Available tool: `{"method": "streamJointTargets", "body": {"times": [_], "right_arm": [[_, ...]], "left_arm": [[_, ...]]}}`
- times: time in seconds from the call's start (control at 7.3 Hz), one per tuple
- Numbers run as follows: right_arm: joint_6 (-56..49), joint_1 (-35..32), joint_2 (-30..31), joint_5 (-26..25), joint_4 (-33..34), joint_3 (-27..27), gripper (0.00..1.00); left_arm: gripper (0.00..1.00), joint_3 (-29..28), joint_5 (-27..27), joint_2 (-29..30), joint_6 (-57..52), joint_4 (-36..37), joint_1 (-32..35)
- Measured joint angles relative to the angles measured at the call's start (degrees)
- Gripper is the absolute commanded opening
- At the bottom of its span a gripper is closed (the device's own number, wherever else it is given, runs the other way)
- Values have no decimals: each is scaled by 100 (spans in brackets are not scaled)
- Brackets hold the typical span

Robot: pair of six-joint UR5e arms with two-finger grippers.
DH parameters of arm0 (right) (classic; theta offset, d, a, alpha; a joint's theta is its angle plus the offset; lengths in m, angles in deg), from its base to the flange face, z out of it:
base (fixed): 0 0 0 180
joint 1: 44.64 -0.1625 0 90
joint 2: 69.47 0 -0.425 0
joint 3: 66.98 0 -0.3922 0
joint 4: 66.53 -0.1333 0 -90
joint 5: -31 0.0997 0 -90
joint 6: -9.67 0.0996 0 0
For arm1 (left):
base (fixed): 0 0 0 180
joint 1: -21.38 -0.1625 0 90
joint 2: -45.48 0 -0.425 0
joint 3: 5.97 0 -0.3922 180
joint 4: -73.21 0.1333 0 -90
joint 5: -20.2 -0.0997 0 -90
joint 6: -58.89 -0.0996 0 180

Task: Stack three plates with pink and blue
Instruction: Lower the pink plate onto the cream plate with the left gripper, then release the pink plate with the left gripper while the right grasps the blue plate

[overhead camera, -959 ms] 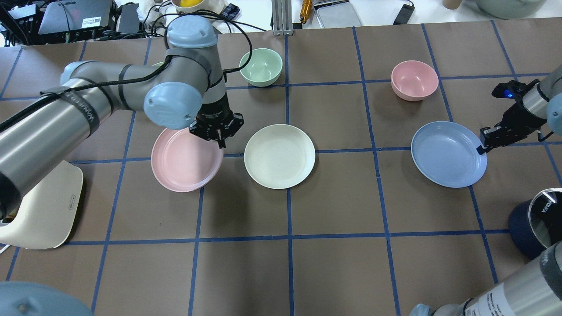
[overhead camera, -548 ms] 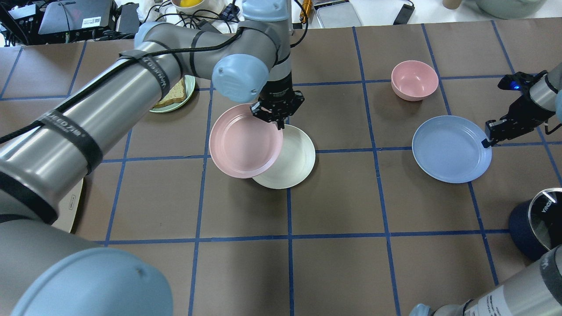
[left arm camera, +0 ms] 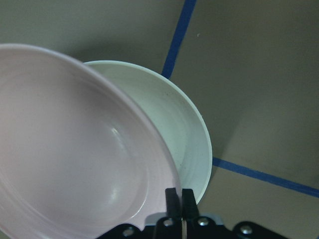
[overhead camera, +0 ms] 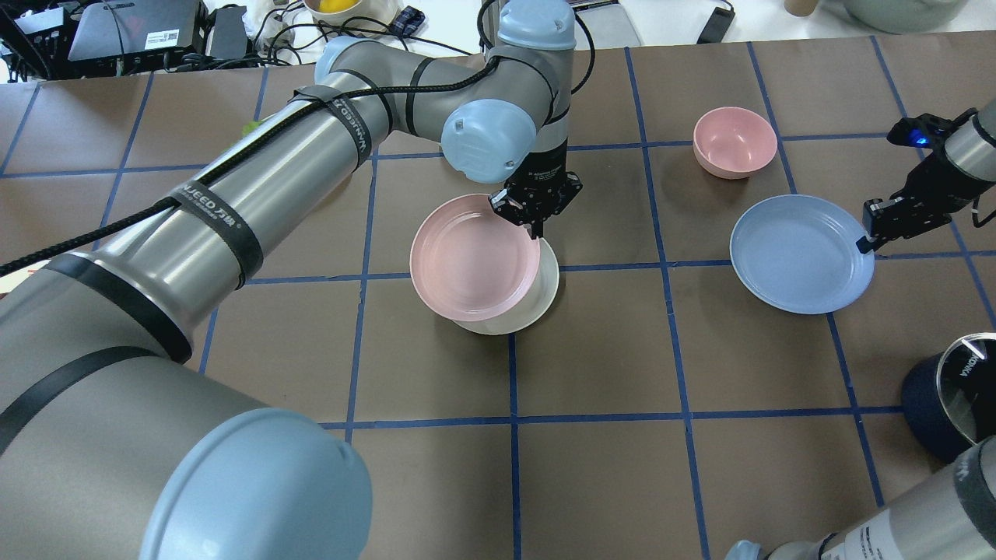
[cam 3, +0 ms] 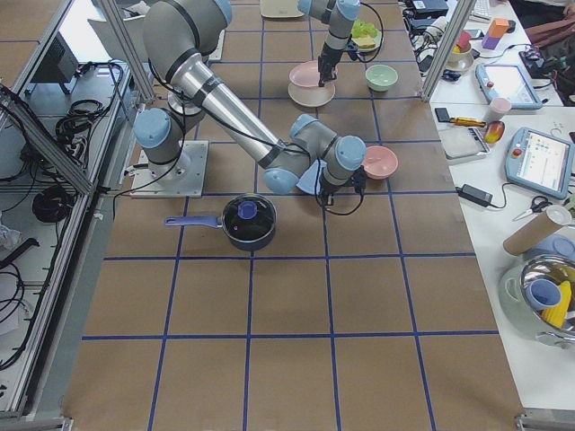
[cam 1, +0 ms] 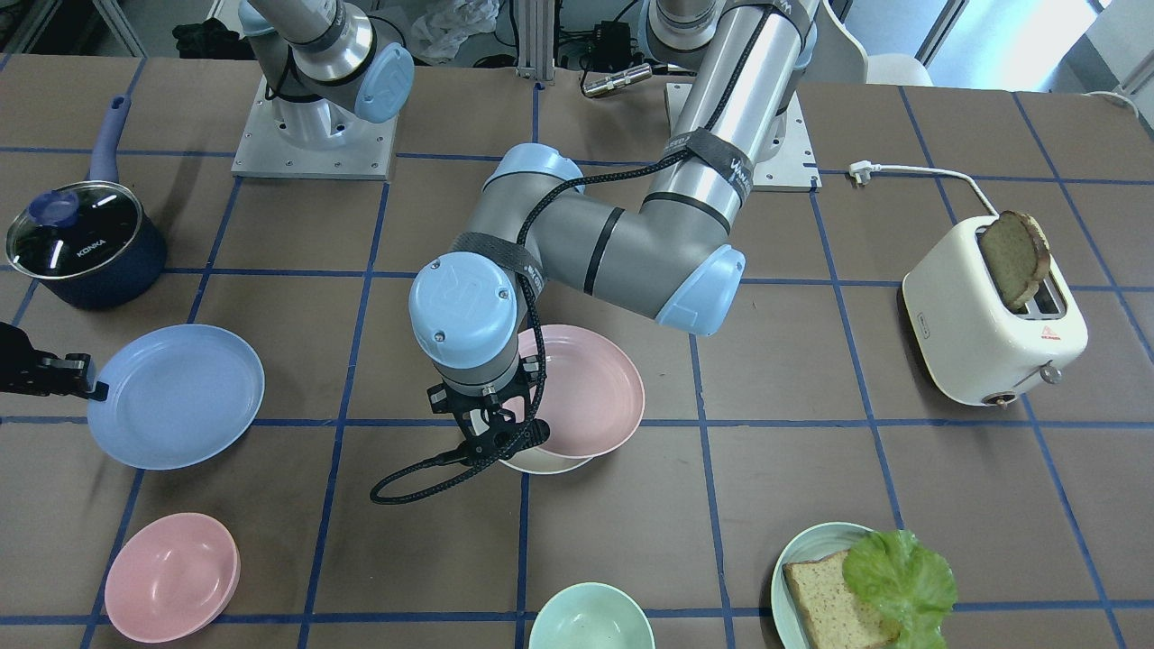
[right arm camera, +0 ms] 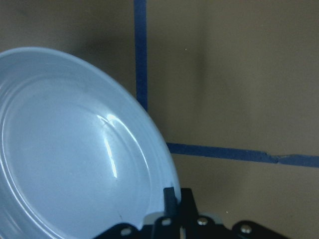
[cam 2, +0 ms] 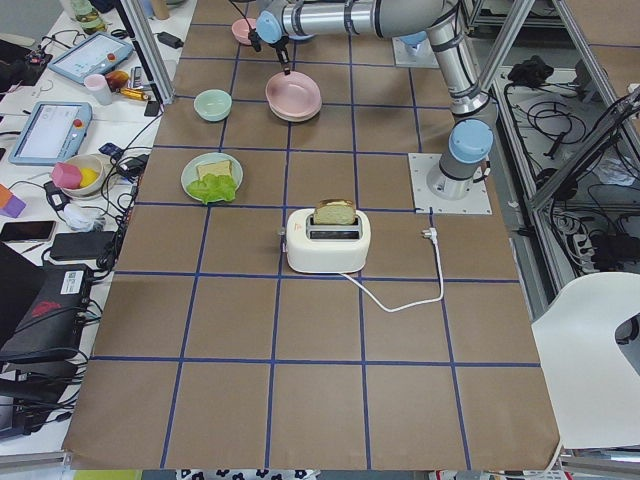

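The pink plate point(overhead camera: 475, 257) is hanging over the middle of the table point(overhead camera: 607, 467), tilted a little and covering most of the cream plate point(overhead camera: 542, 302), which is lying flat underneath it. Only a crescent of the cream one is showing past the pink rim on the near and right side in the overhead view. From the wrist camera the pink plate is looking raised rather than seated in the cream one. The left gripper point(overhead camera: 535, 225) is pinching the pink plate by its far right rim, jaws clamped tight on the edge.

Well off to the robot's right, the blue plate point(overhead camera: 801, 253) is being gripped the same way: the right gripper point(overhead camera: 865, 243) is closing its jaws on the rim at the plate's right edge. I cannot tell whether that plate is resting on the table or just clear of it.

Beyond the blue plate a pink bowl point(overhead camera: 734, 141) is sitting on its own. Across the table a green bowl point(cam 1: 590, 617) is standing at the edge, and near it a green plate point(cam 1: 798, 563) is carrying a slice of bread point(cam 1: 829, 599) with a lettuce leaf point(cam 1: 902, 581) lying partly over it. On the robot's left a cream toaster point(cam 1: 992, 333) is holding a brown slice point(cam 1: 1016, 257) sticking up out of its slot. On the robot's right a dark blue pot point(cam 1: 135, 266) is sitting with its glass lid point(cam 1: 72, 230) on.
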Motion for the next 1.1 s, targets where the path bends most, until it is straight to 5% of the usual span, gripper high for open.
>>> {"method": "streamJointTargets", "body": {"times": [0.14,0.27,0.68,1.1], "right_arm": [[126,-90,61,-8,-6,2,0],[276,-165,132,-8,-12,-11,0],[690,-412,308,8,-29,-49,0],[1921,-1168,700,77,-4,-314,0]], "left_arm": [[23,-13,11,38,-4,56,4],[96,-23,16,51,-9,88,6],[100,-58,-4,-28,-170,233,21],[100,-28,-12,-728,-1713,-74,-272]]}}
